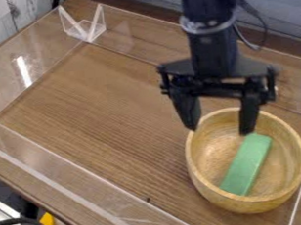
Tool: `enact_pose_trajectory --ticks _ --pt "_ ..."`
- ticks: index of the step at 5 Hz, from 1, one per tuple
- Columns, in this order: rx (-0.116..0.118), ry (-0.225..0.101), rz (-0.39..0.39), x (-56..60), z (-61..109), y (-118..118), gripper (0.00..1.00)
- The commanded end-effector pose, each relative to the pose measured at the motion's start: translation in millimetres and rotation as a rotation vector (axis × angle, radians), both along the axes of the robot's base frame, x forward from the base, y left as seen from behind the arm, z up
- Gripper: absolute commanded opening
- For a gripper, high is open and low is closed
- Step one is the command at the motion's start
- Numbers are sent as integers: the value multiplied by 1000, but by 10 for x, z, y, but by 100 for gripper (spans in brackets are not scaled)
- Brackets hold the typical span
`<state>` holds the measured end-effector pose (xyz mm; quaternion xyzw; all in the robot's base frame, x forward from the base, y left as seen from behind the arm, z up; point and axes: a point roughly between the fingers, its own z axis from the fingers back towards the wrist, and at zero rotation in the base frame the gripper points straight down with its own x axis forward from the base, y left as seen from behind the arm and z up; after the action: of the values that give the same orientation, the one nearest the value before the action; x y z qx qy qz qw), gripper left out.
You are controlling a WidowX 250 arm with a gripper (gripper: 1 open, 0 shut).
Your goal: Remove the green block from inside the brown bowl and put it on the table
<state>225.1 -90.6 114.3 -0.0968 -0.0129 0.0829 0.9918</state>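
Observation:
The green block [247, 165] lies flat inside the brown bowl [206, 170], slanting from the centre toward the near rim. The bowl sits on the table [101, 118] at the near right. My gripper [219, 113] hangs over the bowl's far rim, pointing down, its two black fingers spread wide with nothing between them. The left finger [187, 108] is outside the bowl's far-left rim; the right finger [252, 114] reaches down over the bowl's interior just above the block's far end. It touches neither bowl nor block as far as I can see.
Low clear acrylic walls [40, 162] border the tabletop on the left and near sides. A small clear acrylic stand [84, 24] sits at the far left corner. Bare wood lies left of the bowl.

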Motion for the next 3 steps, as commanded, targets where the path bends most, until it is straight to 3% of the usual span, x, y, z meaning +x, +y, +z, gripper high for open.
enact_pose_trajectory --ticks 1,3 --pt "5 -20 -3 48 -81 -96 100" --pt "20 -16 2 74 -344 -197 100"
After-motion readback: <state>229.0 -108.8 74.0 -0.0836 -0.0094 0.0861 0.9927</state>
